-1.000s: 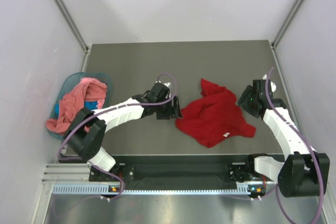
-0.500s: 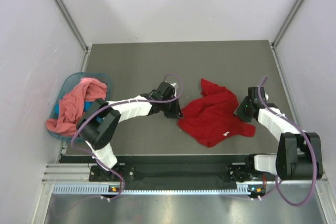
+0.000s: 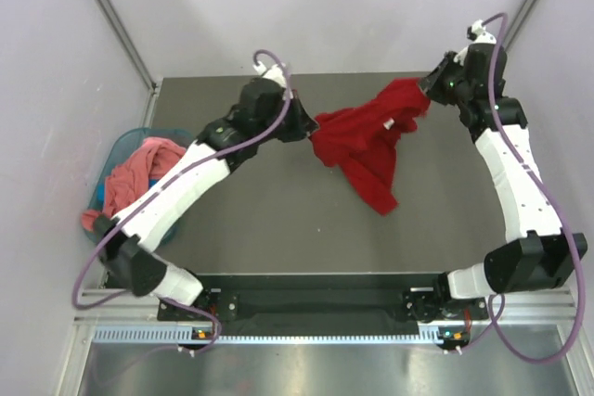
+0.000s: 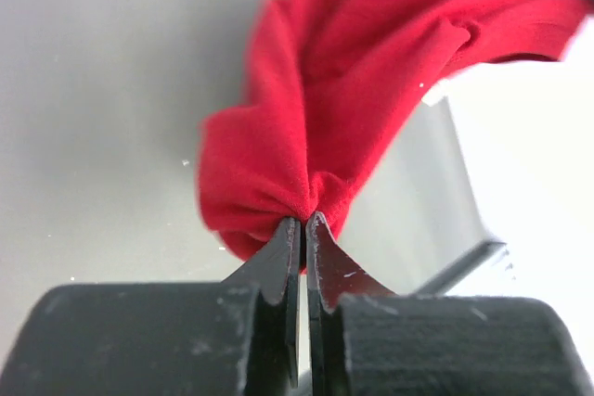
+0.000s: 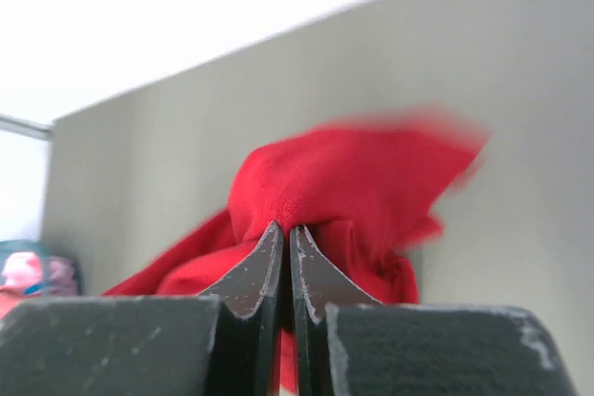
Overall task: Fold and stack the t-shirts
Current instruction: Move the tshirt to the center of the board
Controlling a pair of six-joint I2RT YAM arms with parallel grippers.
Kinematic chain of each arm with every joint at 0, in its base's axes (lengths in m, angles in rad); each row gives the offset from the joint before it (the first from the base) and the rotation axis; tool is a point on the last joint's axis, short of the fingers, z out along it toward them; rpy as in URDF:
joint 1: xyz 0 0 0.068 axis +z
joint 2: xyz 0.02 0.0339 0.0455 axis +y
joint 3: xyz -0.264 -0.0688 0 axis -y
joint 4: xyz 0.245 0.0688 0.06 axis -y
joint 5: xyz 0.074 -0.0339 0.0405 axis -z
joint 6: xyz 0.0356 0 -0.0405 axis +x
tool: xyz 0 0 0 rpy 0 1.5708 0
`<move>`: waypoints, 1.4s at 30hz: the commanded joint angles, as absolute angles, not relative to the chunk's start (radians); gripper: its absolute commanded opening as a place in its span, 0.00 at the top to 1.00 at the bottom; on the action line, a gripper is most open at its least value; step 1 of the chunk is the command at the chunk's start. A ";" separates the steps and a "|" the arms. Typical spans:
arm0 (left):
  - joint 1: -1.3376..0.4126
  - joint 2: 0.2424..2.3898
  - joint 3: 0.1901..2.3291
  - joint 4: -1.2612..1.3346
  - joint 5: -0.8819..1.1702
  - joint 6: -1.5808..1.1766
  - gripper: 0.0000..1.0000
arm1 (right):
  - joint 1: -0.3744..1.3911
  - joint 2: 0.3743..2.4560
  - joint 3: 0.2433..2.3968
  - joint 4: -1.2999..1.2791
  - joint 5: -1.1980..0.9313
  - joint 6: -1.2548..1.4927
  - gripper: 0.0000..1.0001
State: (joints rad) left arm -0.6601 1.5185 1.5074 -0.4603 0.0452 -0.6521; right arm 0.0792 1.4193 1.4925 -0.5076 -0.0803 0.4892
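T-shirts: at least three. One deep red soft cloth t-shirt point(image 3: 367, 141); one salmon-pink cloth t-shirt point(image 3: 135, 178); one blue cloth t-shirt.
Baskets: one, a teal plastic basket point(image 3: 115, 155).
Arms: two, both white-and-black and jointed: left arm point(image 3: 181, 194), right arm point(image 3: 515, 173).
Fingers: four in all. Two black left fingers point(image 4: 274, 271), two black right fingers point(image 5: 249, 275).
Counter: one, a flat grey counter point(image 3: 278, 220).

Both arms have risen, lifting the red t-shirt point(image 3: 371, 141) off the table point(image 3: 278, 220).
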 commanded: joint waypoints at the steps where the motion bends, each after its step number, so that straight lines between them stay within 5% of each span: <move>1: -0.664 1.405 1.464 -0.539 0.058 -0.679 1.00 | 0.103 1.410 1.534 -0.690 -0.095 0.410 1.00; 8: -0.773 1.269 1.033 -0.384 0.235 -0.788 1.00 | 0.106 1.352 1.229 -0.719 -0.034 0.393 1.00; 13: -0.896 1.249 0.810 -0.246 0.265 -0.916 0.98 | 0.089 1.336 1.026 -0.698 0.066 0.406 0.85; 18: -0.902 1.229 0.877 -0.317 0.178 -0.870 0.37 | 0.058 1.324 1.055 -0.667 0.092 0.448 0.57; 20: -0.875 1.256 0.966 -0.362 0.060 -0.797 0.31 | 0.040 1.333 1.065 -0.649 0.120 0.469 0.53; 30: -0.508 1.571 1.213 -0.333 0.092 -0.657 0.32 | -0.086 1.650 1.201 -0.420 0.012 0.403 0.60; 42: -0.465 1.917 1.456 -0.313 0.193 -0.571 0.33 | -0.117 1.982 1.414 -0.290 -0.071 0.367 0.62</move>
